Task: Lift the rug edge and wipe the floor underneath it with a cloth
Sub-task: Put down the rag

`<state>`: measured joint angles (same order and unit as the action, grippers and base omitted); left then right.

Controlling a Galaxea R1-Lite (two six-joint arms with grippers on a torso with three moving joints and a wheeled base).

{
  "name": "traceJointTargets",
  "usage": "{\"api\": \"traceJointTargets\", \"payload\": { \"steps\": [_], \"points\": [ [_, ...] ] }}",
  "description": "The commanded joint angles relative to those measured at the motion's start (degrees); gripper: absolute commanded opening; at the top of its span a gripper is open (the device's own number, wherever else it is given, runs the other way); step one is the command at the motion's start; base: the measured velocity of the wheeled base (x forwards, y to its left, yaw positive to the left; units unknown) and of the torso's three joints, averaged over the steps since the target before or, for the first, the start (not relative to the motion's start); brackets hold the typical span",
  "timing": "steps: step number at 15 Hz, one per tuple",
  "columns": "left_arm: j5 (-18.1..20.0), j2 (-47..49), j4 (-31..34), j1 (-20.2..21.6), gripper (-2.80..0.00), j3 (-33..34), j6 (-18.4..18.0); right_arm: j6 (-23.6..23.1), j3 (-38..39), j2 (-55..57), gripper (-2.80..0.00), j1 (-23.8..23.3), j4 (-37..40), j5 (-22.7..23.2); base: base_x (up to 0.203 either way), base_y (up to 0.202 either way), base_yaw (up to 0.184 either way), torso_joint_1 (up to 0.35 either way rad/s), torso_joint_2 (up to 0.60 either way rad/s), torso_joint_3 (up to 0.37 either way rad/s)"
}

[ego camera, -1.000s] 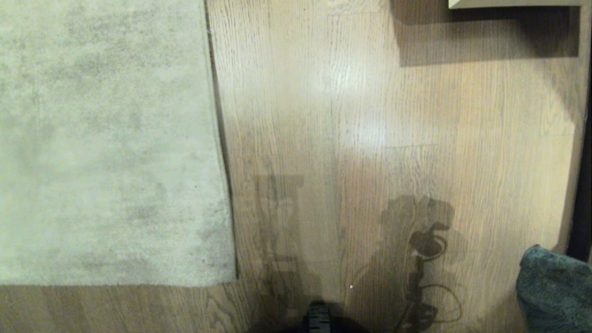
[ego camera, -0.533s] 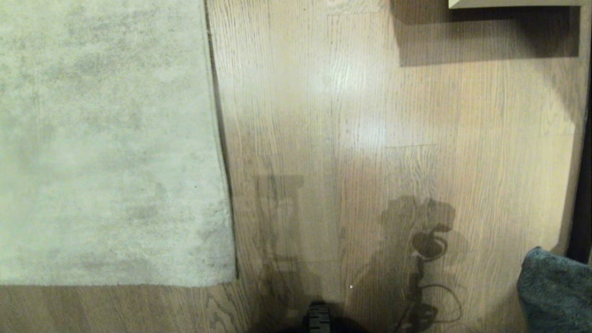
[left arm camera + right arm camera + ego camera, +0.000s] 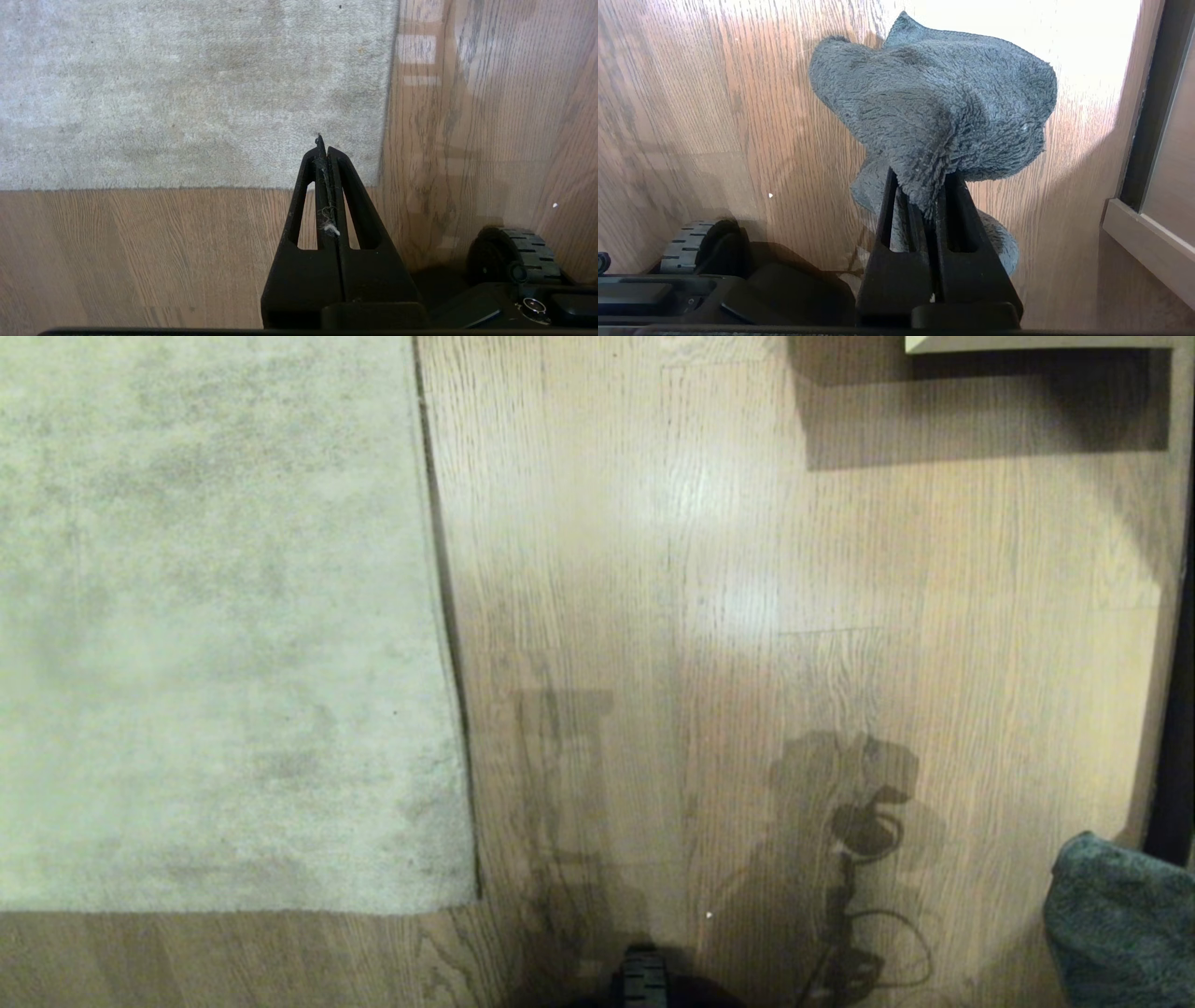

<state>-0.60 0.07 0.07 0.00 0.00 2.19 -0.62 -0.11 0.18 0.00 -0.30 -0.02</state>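
Note:
The pale mottled rug (image 3: 215, 616) lies flat on the left of the head view, its near right corner over the wood-grain floor (image 3: 747, 616). In the left wrist view my left gripper (image 3: 323, 150) is shut and empty, hanging above the rug (image 3: 187, 93) near that corner, with only some lint on its pads. My right gripper (image 3: 920, 186) is shut on the dark grey-teal cloth (image 3: 934, 102), which drapes over its tips above the floor (image 3: 714, 93). The cloth (image 3: 1120, 924) peeks in at the head view's lower right corner. Neither gripper itself shows in the head view.
A pale furniture base (image 3: 1036, 343) casts a shadow at the far right. A dark vertical edge (image 3: 1176, 709) and a wood frame (image 3: 1148, 242) run along the right side. My base and its wheel (image 3: 514, 256) sit just below the arms.

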Motion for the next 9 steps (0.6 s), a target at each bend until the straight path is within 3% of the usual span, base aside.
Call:
{"api": "traceJointTargets", "payload": {
  "steps": [1,9],
  "points": [
    [0.0,0.0,0.0,0.0,-2.80,0.0,0.0,-0.1,-0.2,0.2,-2.80,0.0,-0.1,0.0,0.000,0.000,0.000,0.000,0.00,0.000],
    [0.0,0.0,0.0,0.0,-2.80,0.0,0.0,0.3,-9.0,14.7,-2.80,1.1,-0.8,0.5,0.000,0.000,0.000,0.000,0.00,0.000]
  ]
}}
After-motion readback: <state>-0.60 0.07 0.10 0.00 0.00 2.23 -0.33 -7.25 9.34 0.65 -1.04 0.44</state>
